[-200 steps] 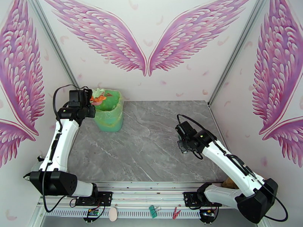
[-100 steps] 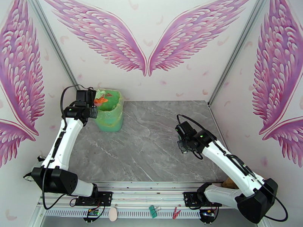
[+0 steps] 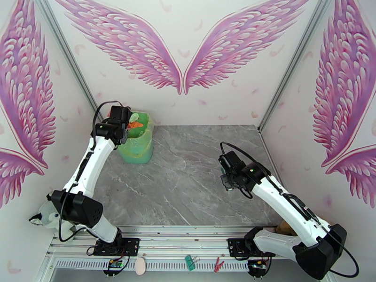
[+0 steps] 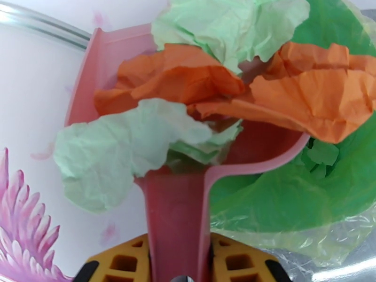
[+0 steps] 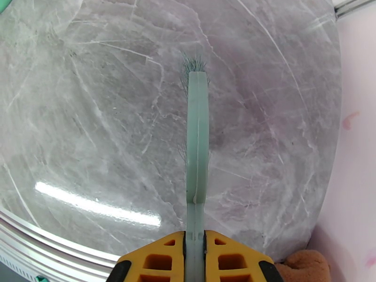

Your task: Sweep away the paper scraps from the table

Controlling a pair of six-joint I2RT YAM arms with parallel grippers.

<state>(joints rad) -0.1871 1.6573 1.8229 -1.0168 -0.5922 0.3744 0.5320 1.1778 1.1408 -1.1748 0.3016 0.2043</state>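
- At the far-left corner of the table (image 3: 188, 193), the left gripper (image 4: 178, 262) pinches the handle of the pink dustpan (image 4: 105, 62), which is heaped with paper scraps (image 4: 178, 81). A mint piece overhangs the pan's left wall, away from the bin (image 3: 136, 146), and could drop outside if the pan rolls sideways.
- Further right, orange scraps hang past the pan's lip above the green liner (image 4: 291, 198). A hasty tilt could fling them beyond the rim onto the marble.
- On the right, the right gripper (image 5: 195, 257) is clamped on the teal brush (image 5: 197, 137), bristles pointing out over the marble. There is little risk here.
- The scraps sit just ahead of the left gripper, in the pan and partly over the bin, well apart from the right gripper.
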